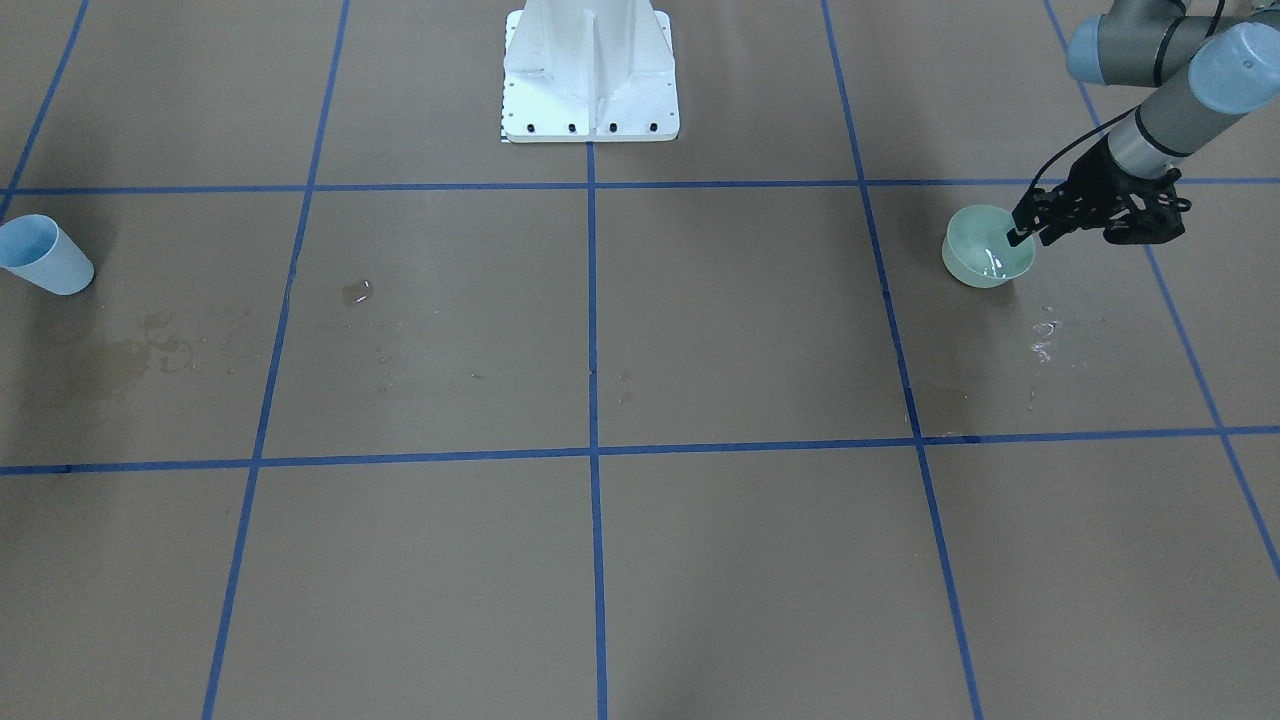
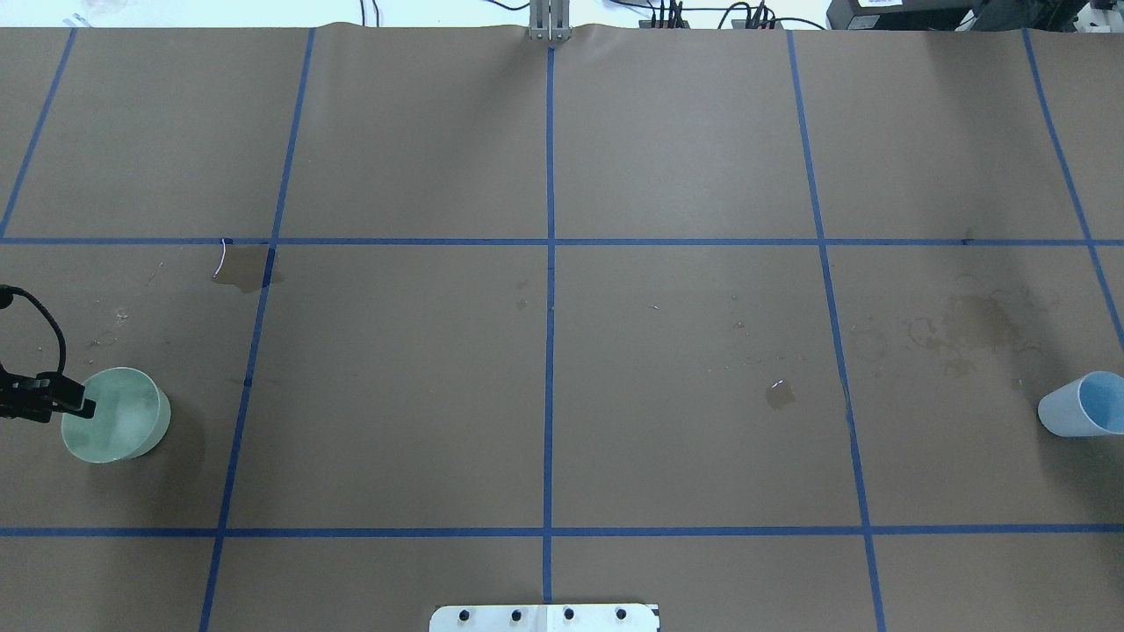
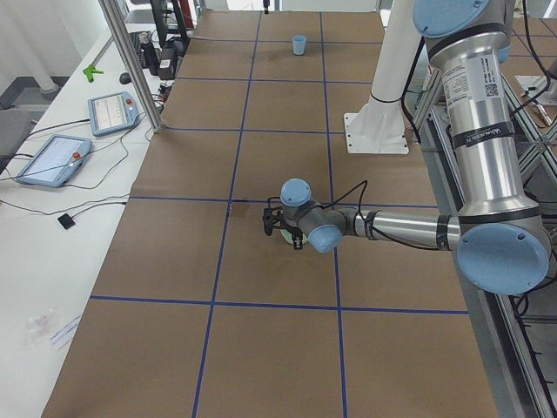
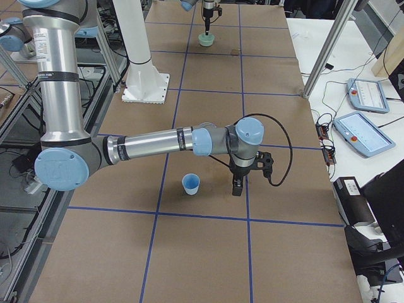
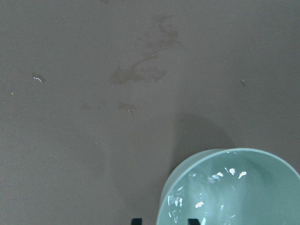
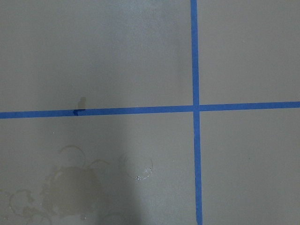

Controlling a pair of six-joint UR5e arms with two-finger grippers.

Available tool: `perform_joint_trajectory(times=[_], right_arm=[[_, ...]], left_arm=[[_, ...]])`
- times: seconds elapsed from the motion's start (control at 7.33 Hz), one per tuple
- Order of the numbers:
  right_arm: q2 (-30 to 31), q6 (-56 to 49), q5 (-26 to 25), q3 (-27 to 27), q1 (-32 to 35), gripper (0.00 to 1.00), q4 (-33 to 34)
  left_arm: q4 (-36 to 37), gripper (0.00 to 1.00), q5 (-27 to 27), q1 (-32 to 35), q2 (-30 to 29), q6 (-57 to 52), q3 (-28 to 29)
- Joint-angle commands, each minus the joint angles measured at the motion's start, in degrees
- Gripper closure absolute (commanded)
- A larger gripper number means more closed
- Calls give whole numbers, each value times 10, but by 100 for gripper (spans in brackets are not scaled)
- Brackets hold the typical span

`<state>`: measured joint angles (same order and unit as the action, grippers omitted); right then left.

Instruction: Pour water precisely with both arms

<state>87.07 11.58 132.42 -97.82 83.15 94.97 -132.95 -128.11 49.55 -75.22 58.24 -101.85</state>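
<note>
A pale green bowl (image 1: 985, 250) stands on the brown paper and holds the water (image 5: 220, 187), which shows as faint glints. My left gripper (image 1: 1022, 235) is at the bowl's rim, and in the overhead view (image 2: 83, 405) it is on the bowl's left side. In the left wrist view (image 5: 164, 221) one fingertip (image 5: 136, 221) is outside the rim and the other inside, apart from it, so the gripper is open. A light-blue cup (image 2: 1080, 405) stands upright at the far end. My right gripper (image 4: 237, 186) hangs beside the cup (image 4: 191, 184); it is open.
The white pedestal (image 1: 590, 75) is bolted at the robot's side of the table. Wet stains mark the paper (image 2: 246, 268) (image 2: 780, 393) (image 2: 966, 325). A side table with tablets (image 3: 109, 111) and a metal post (image 3: 130, 61) flank the work area.
</note>
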Motion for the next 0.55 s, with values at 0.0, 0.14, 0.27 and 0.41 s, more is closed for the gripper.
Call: perform_joint_trajectory(times=[0.0, 0.14, 0.27, 0.41], right_arm=[[4, -6, 3, -2, 0, 1, -1], [2, -5, 1, 1, -1, 1, -1], [-2, -2, 1, 1, -1, 1, -1], [-12, -7, 2, 1, -1, 1, -1]], left_arm=[[8, 0, 16, 9, -5, -5, -14], [24, 0, 16, 10, -6, -7, -15], [62, 0, 17, 23, -15, -65, -24], [157, 0, 16, 75, -42, -147, -49]])
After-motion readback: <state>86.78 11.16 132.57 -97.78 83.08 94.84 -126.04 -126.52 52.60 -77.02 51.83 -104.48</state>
